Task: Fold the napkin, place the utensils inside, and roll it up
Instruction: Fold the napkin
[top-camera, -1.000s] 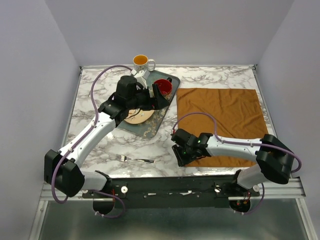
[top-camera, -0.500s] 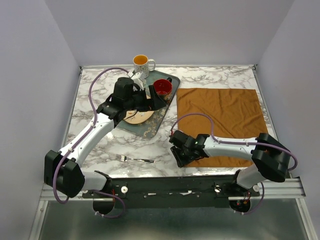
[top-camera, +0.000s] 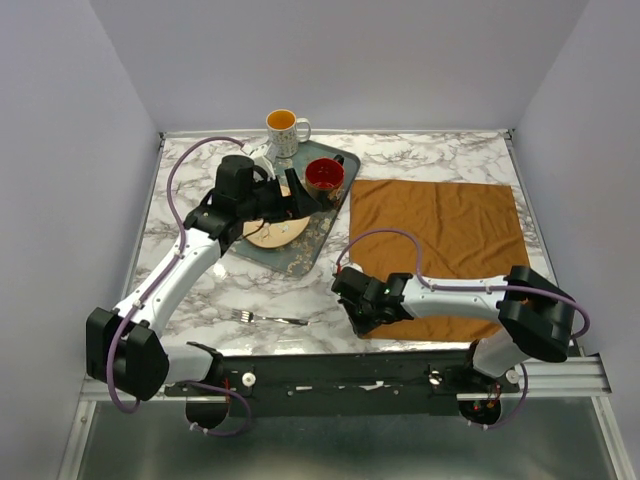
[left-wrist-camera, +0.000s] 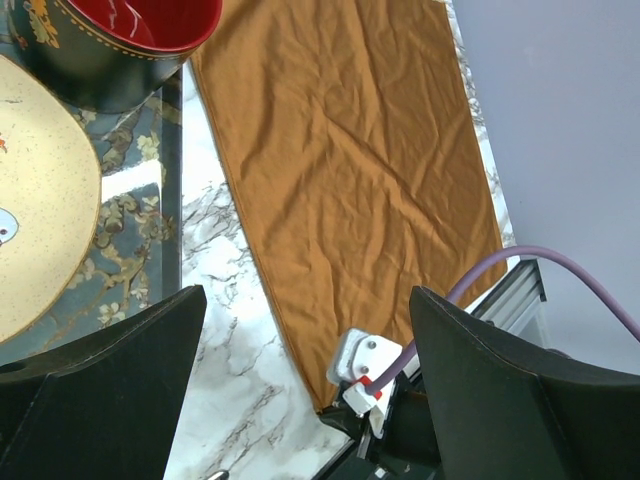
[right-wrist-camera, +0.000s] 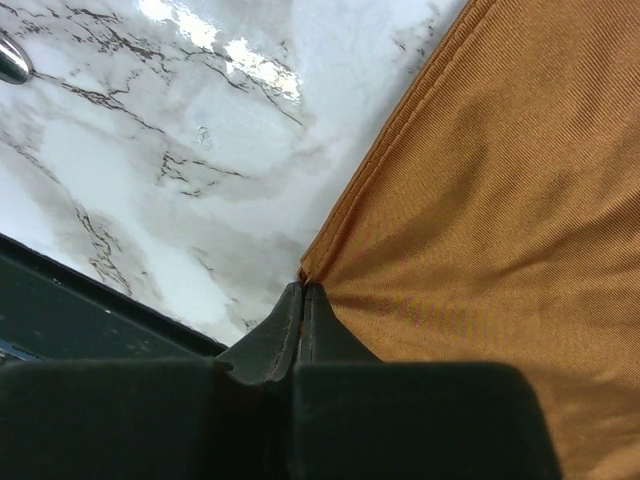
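**One napkin corner pinched, fork lying off the cloth**

One corner of the napkin (top-camera: 445, 245), the near-left one, sits between the fingers of the right hand (top-camera: 360, 322). The right wrist view shows that hand (right-wrist-camera: 302, 298) clenched on the hem. Its two fingers meet with no gap, and the rust-brown cloth (right-wrist-camera: 480, 200) puckers toward the pinch. The rest of the napkin lies spread out and unfolded on the right half of the marble table (top-camera: 200, 290), with light wrinkles across it.

The fork (top-camera: 268, 319) rests flat on the table near the front edge, left of the right hand and off the cloth.

The left hand (top-camera: 305, 198) hangs over the dark green tray (top-camera: 300, 255) at the far left. In its own camera its dark fingers (left-wrist-camera: 100, 400) stand wide apart with nothing between them. Below them are the tray (left-wrist-camera: 150, 200), part of a cream plate (left-wrist-camera: 40, 200), a red-lined bowl (left-wrist-camera: 120, 40) and the napkin's left edge (left-wrist-camera: 350, 170).

On the tray, the plate (top-camera: 275, 235) lies nearer and the bowl (top-camera: 325, 175) farther back. A yellow-lined mug (top-camera: 283, 127) stands at the tray's far end.
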